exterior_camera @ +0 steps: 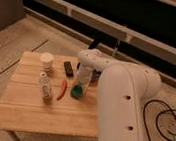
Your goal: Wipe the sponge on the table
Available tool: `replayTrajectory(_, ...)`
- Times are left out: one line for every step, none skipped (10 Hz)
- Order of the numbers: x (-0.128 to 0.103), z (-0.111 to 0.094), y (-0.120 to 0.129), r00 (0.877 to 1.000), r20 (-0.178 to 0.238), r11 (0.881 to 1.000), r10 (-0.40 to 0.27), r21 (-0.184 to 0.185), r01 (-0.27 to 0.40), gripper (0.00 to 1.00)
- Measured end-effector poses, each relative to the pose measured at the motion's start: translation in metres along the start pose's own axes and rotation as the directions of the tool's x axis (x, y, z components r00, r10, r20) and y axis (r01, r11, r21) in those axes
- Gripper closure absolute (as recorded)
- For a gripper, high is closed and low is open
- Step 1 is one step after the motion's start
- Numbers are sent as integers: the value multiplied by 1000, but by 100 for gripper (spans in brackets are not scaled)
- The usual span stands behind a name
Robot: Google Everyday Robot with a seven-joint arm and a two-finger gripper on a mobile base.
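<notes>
- At the far left, a grey panel [3, 0] stands upright on the speckled floor [4, 63].
- The bench [24, 110] is a low, light wooden one with its plank lines running lengthwise, and it fills the lower left and middle of the view.
- A short white cup [46, 60] stands upright near the bench's far left corner.
- Just in front of the cup stands a small clear bottle [45, 86], upright, with a pale cap.
- Beside the bottle on its right lies a slim red-orange chili-shaped item [62, 89], flat on the planks and pointing roughly front to back.
- Behind the chili, near the far edge, lies a small dark brown block [69, 69], apart from the other things.
- The sponge [77, 92], a small teal-green block, sits on the bench just right of the chili, about halfway between the far and near edges.
- The hand [80, 86] points down directly over the sponge, its fingers drawn together and clamped on the sponge, whose green shows under the tip against the wood.
- The white arm [125, 109] bends over the bench's right side, and its bulk hides that edge.
- At the far right, dark cables [166, 126] loop across the floor.
</notes>
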Motion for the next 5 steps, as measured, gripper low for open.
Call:
replayTrajectory(-1, -4, 11, 1000, 23, 1000, -18, 0, 18, 89)
replayTrajectory(0, -6, 23, 999, 39, 999, -33, 3, 33, 89)
replayTrajectory(0, -7, 30, 998, 50, 999, -41, 5, 41, 89)
replayTrajectory(3, -4, 34, 998, 50, 999, -46, 13, 46, 89)
replayTrajectory(8, 5, 34, 999, 33, 999, -42, 22, 42, 89)
